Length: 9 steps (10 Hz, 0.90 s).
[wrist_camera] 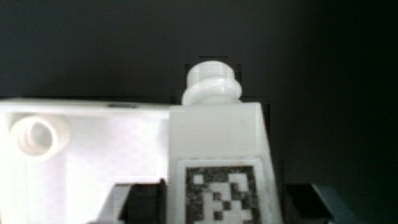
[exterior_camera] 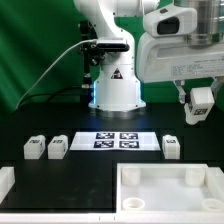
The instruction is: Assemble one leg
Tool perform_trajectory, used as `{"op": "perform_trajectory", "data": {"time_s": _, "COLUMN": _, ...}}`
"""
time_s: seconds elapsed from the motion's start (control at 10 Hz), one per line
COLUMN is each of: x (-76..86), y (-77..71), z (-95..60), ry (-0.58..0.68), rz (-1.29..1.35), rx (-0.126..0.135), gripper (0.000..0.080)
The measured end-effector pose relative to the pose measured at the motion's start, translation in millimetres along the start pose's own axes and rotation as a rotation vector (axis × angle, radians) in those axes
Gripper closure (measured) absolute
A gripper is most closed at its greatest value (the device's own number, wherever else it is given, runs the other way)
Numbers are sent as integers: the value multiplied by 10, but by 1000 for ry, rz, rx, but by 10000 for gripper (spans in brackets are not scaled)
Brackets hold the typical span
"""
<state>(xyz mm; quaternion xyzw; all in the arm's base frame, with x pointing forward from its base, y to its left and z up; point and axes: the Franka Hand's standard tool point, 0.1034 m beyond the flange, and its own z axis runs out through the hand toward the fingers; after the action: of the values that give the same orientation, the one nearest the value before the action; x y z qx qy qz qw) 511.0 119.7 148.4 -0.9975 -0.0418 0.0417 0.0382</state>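
Clamping the leg [exterior_camera: 201, 98] by its flat sides, our hand [exterior_camera: 200, 106] carries light, stiff, slick plastic, we judge — square top [exterior_camera: 160, 170] at six o'clock below.

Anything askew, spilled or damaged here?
Nothing stands out. The gripper holds one leg above the large white part; three loose legs sit on the table beside the marker board.

There are four legs: three legs [exterior_camera: 35, 148] [exterior_camera: 58, 147] [exterior_camera: 171, 146] on the tabletop [exterior_camera: 90, 172] and one leg [exterior_camera: 201, 96] in the gripper [exterior_camera: 200, 104]. One large tray-like part [exterior_camera: 165, 186] and one smaller white part [exterior_camera: 5, 181] lie along the tabletop's edge nearest the exterior camera. One marker board [exterior_camera: 117, 140] carries four tags.
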Motion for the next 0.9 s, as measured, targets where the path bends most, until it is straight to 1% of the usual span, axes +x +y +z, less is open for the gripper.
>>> {"op": "perform_trajectory", "data": {"time_s": 0.1, "x": 309, "y": 132, "z": -145, "ry": 128, "rz": -40, "rx": 2, "gripper": 508}}
{"op": "perform_trajectory", "data": {"time_s": 0.2, "x": 536, "y": 205, "z": -274, "ry": 231, "rz": -57, "rx": -2, "gripper": 508}}
{"op": "perform_trajectory", "data": {"time_s": 0.3, "x": 726, "y": 204, "z": -322, "ry": 337, "rz": -65, "rx": -2, "gripper": 508}}
{"op": "perform_trajectory", "data": {"time_s": 0.4, "x": 837, "y": 205, "z": -368, "ry": 466, "rz": -67, "rx": -4, "gripper": 508}}
{"op": "perform_trajectory", "data": {"time_s": 0.6, "x": 778, "y": 257, "z": -347, "ry": 688, "rz": -61, "rx": -13, "gripper": 508}}
{"op": "perform_trajectory", "data": {"time_s": 0.8, "x": 772, "y": 259, "z": -253, "ry": 703, "rz": -58, "rx": -12, "gripper": 508}}
{"op": "perform_trajectory", "data": {"time_s": 0.9, "x": 804, "y": 217, "z": -63, "ry": 714, "rz": -52, "rx": -7, "gripper": 508}}
